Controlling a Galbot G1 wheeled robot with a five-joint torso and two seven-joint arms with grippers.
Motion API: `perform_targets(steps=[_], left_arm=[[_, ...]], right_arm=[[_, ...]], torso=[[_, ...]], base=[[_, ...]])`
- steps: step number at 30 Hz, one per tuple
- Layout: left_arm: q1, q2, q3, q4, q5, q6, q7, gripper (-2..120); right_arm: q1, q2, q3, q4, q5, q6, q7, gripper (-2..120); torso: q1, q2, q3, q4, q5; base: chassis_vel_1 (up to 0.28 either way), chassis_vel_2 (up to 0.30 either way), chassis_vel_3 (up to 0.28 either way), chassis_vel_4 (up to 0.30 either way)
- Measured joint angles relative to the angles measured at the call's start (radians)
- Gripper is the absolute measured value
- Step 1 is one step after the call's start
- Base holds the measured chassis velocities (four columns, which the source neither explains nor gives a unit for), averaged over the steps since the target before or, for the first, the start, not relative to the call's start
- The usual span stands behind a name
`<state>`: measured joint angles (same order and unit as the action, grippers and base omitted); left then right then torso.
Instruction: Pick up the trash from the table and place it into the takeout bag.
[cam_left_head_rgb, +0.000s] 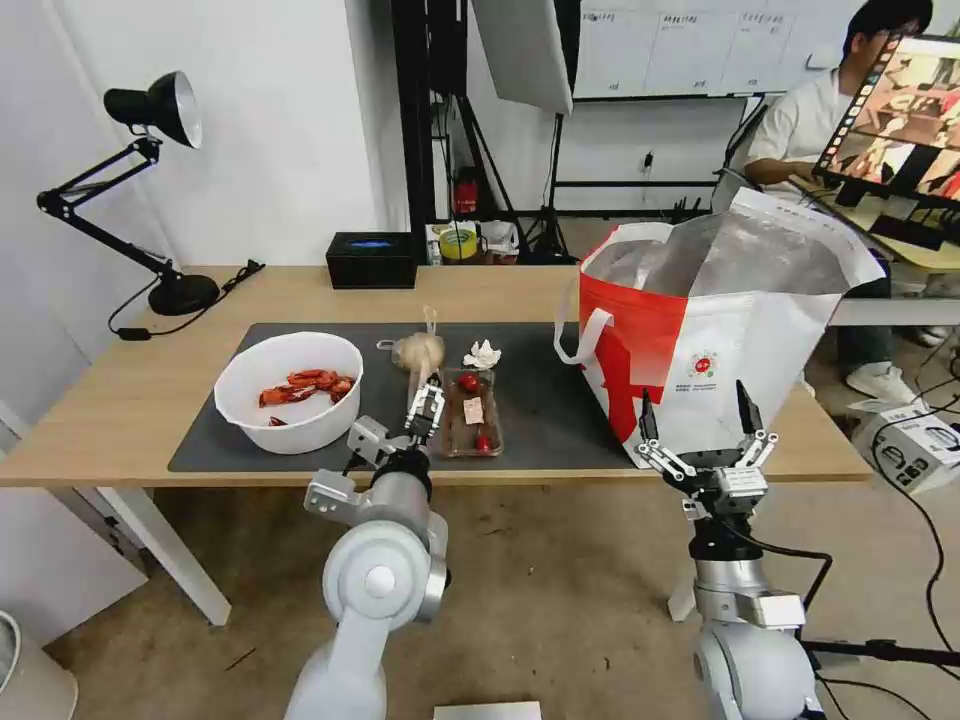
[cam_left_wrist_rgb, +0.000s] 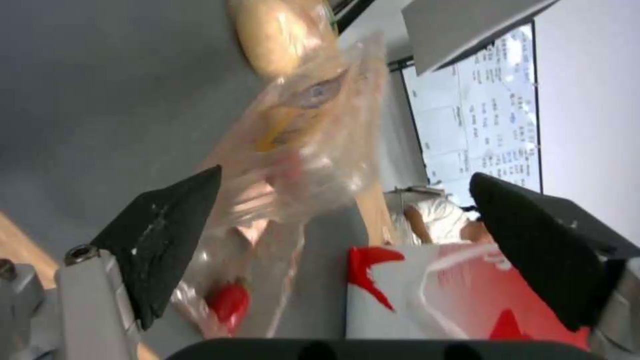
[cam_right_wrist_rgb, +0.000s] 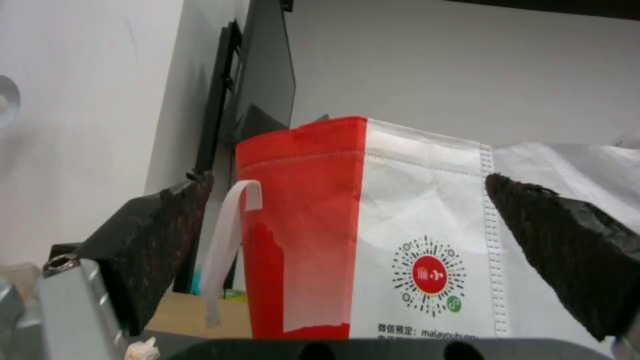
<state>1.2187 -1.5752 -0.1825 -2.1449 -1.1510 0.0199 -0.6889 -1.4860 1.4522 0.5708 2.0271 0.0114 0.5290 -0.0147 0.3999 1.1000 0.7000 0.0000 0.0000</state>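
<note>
Left gripper (cam_left_head_rgb: 428, 408) first: we are hovering it low over the near end of the clear tray (cam_left_head_rgb: 472, 413), jaws spread wide in the left wrist view and holding nothing; one black fingertip (cam_left_wrist_rgb: 167, 235) sits beside the tray's crinkled plastic (cam_left_wrist_rgb: 300, 145), the other well off it.

Working left to right across the table (cam_left_head_rgb: 120, 400). At our 10 o'clock, the white bowl (cam_left_head_rgb: 290, 390) of red shells is resting on the grey mat (cam_left_head_rgb: 540, 400). At 12 o'clock, just beyond the gripper, the bagged beige lump (cam_left_head_rgb: 418, 350) is lying touching the tray's far end; the crumpled tissue (cam_left_head_rgb: 483, 354) is sitting just beside it toward 1 o'clock. At 2 o'clock the takeout bag (cam_left_head_rgb: 700, 350) is standing upright, mouth open, near the table's right end.

Right gripper (cam_left_head_rgb: 700, 435) is waiting in front of the bag's printed face, fingers splayed, empty.

Judgement on the step: we are lining up a grasp on the tray. The thin plastic will likely flex, so we want both fingers straddling one firm edge before closing, keeping the tray level so scraps are not spilling, and clear of the lump's loose bag.
</note>
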Motion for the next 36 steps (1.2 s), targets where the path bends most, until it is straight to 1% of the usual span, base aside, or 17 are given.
perform_targets(steps=[9,12,14,15,16,17,18,19,22,23,26,27,30,31,34,35,36], left_arm=[[0.016,-0.003,0.042,-0.001,0.004,0.008,0.017,100],[0.027,-0.003,0.051,0.003,0.019,0.014,0.029,100],[0.028,-0.001,0.050,0.003,0.057,0.018,0.057,100],[0.028,-0.001,0.050,0.003,0.057,0.018,0.057,100],[0.024,0.003,0.046,0.002,0.085,0.020,0.085,100],[0.024,0.003,0.046,0.002,0.085,0.020,0.085,100],[0.015,0.016,0.037,0.002,0.128,0.027,0.135,100],[0.015,0.016,0.037,0.002,0.128,0.027,0.135,100],[-0.001,0.043,0.032,0.017,0.209,0.033,0.210,100],[-0.001,0.043,0.032,0.017,0.209,0.033,0.210,100],[-0.012,0.072,0.030,0.041,0.299,0.029,0.277,99],[-0.012,0.072,0.030,0.041,0.299,0.029,0.277,99],[-0.023,0.099,0.035,0.066,0.383,0.025,0.328,89],[-0.023,0.099,0.035,0.066,0.383,0.025,0.328,89],[-0.026,0.122,0.047,0.089,0.433,0.025,0.366,76],[-0.026,0.122,0.047,0.089,0.433,0.025,0.366,76],[-0.026,0.129,0.050,0.099,0.454,0.025,0.381,71]], right_arm=[[-0.003,0.003,0.004,0.000,0.000,0.002,0.000,100],[-0.003,0.006,0.004,0.000,0.000,0.003,0.000,100],[-0.002,0.007,0.004,0.000,0.000,0.003,0.000,100],[-0.002,0.007,0.004,0.000,0.000,0.003,0.000,100],[-0.002,0.007,0.003,-0.001,0.000,0.003,0.000,100],[-0.002,0.007,0.003,-0.001,0.000,0.003,0.000,100],[-0.001,0.010,0.002,-0.003,-0.001,0.003,0.000,100],[-0.001,0.010,0.002,-0.003,-0.001,0.003,0.000,100],[0.000,0.013,-0.002,-0.003,0.000,0.004,-0.001,100],[0.000,0.013,-0.002,-0.003,0.000,0.004,-0.001,100],[-0.003,0.009,-0.003,-0.003,0.006,0.004,-0.001,100],[-0.003,0.009,-0.003,-0.003,0.006,0.004,-0.001,100],[-0.002,0.004,-0.003,-0.009,0.007,0.004,-0.002,100],[-0.002,0.004,-0.003,-0.009,0.007,0.004,-0.002,100],[0.001,0.001,-0.010,-0.010,0.020,0.002,-0.002,100],[0.001,0.001,-0.010,-0.010,0.020,0.002,-0.002,100],[0.003,0.000,-0.011,-0.013,0.021,0.001,-0.002,100]], torso=[[0.000,0.000,0.000,-0.0001,0.0000],[0.000,0.000,0.000,0.0000,0.0000],[0.000,0.000,0.000,0.0000,0.0000],[0.000,0.000,0.000,0.0000,0.0000],[0.000,0.000,0.000,0.0000,0.0000],[0.000,0.000,0.000,0.0000,0.0000],[0.000,0.000,0.000,0.0000,0.0000],[0.000,0.000,0.000,0.0000,0.0000],[0.000,0.000,0.000,0.0000,0.0000],[0.000,0.000,0.000,0.0000,0.0000],[0.000,0.000,0.000,0.0000,-0.0001],[0.000,0.000,0.000,0.0000,-0.0001],[0.000,0.000,0.000,0.0000,-0.0001],[0.000,0.000,0.000,0.0000,-0.0001],[0.000,0.000,0.000,0.0000,-0.0001],[0.000,0.000,0.000,0.0000,-0.0001],[0.000,0.000,0.000,0.0000,-0.0001]], base=[[0.000,0.000,0.000,0.000],[0.000,0.000,0.000,0.000],[0.000,0.000,0.000,0.000],[0.000,0.000,0.000,0.000],[0.000,0.000,0.000,0.000],[0.000,0.000,0.000,0.000],[0.000,0.000,0.000,0.000],[0.000,0.000,0.000,0.000],[0.000,0.000,0.000,0.000],[0.000,0.000,0.000,0.000],[0.000,0.000,0.000,0.000],[0.000,0.000,0.000,0.000],[0.000,0.000,0.000,0.000],[0.000,0.000,0.000,0.000],[0.000,0.000,0.000,0.000],[0.000,0.000,0.000,0.000],[0.000,0.000,0.000,0.000]])
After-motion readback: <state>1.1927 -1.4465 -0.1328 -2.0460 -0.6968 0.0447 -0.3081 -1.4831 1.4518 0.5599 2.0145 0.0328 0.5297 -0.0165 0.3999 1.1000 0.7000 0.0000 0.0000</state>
